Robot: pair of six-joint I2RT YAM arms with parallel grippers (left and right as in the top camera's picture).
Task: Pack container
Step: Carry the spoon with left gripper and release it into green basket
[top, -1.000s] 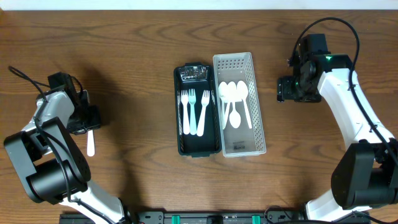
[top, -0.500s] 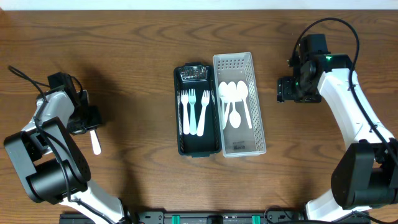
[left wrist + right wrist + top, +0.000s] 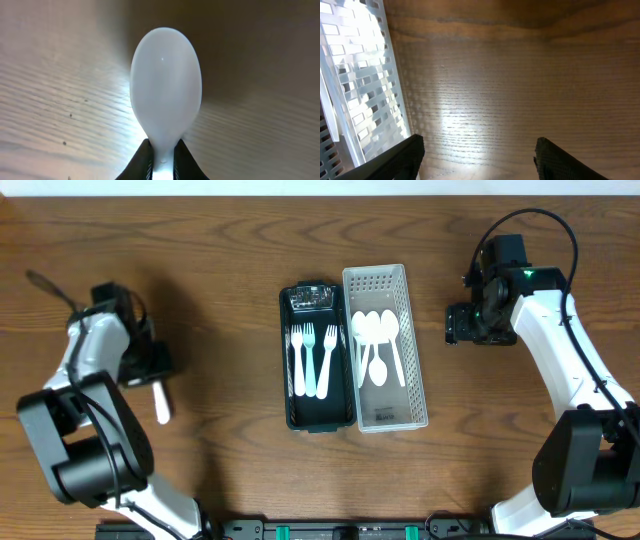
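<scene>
Where the overhead view looks down, the left pincer (image 3: pixel 150 368) sits well left of the white basket (image 3: pixel 400 278), clamped on a white spoon (image 3: pixel 160 402) lying roughly parallel to the basket's length. Left wrist: jaws pinch the spoon's neck, bowl outward over the counter (image 3: pixel 45 100). Right wrist: right pincer (image 3: pixel 477 150) apart, empty, just right of the basket.
</scene>
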